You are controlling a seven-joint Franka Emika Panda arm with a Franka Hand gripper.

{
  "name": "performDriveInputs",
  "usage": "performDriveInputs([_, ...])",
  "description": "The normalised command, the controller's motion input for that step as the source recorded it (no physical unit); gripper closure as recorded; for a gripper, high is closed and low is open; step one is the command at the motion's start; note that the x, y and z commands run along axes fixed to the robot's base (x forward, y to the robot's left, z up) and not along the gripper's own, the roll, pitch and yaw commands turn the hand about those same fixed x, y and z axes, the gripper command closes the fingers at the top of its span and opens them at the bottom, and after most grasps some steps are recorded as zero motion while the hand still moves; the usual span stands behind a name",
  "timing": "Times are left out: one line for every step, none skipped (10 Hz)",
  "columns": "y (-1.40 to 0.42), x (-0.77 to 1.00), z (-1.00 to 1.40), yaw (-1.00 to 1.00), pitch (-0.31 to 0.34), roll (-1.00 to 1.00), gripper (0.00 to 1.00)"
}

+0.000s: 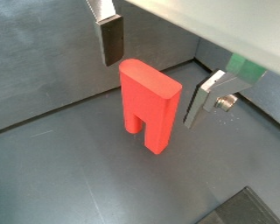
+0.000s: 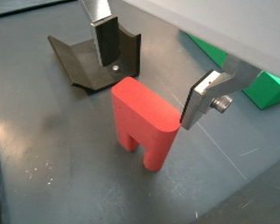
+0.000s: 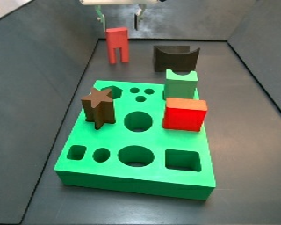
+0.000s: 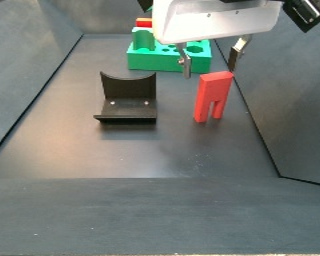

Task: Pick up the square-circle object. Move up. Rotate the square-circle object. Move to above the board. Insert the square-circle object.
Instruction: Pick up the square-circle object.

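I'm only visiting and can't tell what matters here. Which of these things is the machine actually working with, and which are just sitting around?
Part of the job:
- the salmon-red piece, standing on its two legs
- the green board with shaped holes
- the pincer, open, fingers either side of the piece's top

Just lying about:
- the red cube
- the brown star
- the small green block
- the dark fixture

The hand (image 2: 154, 70) has a white housing, flat silver fingers (image 2: 208, 94), dark pads, screws.
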Motion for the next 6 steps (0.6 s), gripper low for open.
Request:
performDriveInputs([0.00, 0.00, -0.16, 0.12, -0.006, 0.00, 0.00])
performDriveInputs([0.00, 0.00, -0.18, 0.05, 0.000, 0.00, 0.00])
performDriveInputs([0.00, 0.00, -0.21, 0.00, 0.000, 0.00, 0.00])
performDriveInputs([0.00, 0.00, -0.19, 0.00, 0.000, -0.03, 0.00])
performDriveInputs([0.00, 0.00, -0.16, -0.03, 0.000, -0.03, 0.00])
performDriveInputs([0.00, 0.00, -0.12, 0.00, 0.000, -0.03, 0.00])
